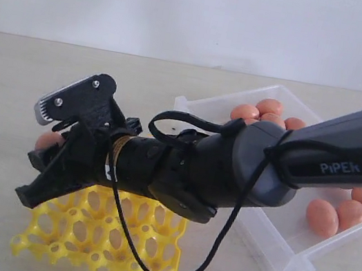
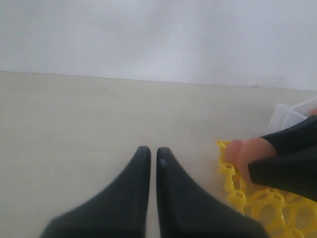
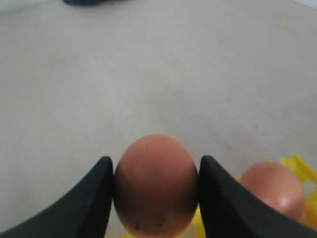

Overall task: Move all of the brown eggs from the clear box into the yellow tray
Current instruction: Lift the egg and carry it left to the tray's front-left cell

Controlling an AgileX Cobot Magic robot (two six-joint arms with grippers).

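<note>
My right gripper (image 3: 156, 166) is shut on a brown egg (image 3: 156, 183), one black finger on each side of it. In the exterior view this gripper (image 1: 48, 151) has reached across to the far left corner of the yellow tray (image 1: 100, 234), and the egg (image 1: 45, 140) peeks out beside it. A second egg (image 3: 272, 191) sits in a tray cup next to the held one. Several brown eggs (image 1: 270, 109) lie in the clear box (image 1: 270, 264) on the right. My left gripper (image 2: 153, 151) is shut on nothing above bare table, left of the tray (image 2: 237, 193). It does not show in the exterior view.
The right arm's thick black body (image 1: 232, 165) and its looping cable (image 1: 218, 240) span the space between box and tray, hiding some of the tray's cups. A pale wall stands behind the beige table (image 1: 38, 68).
</note>
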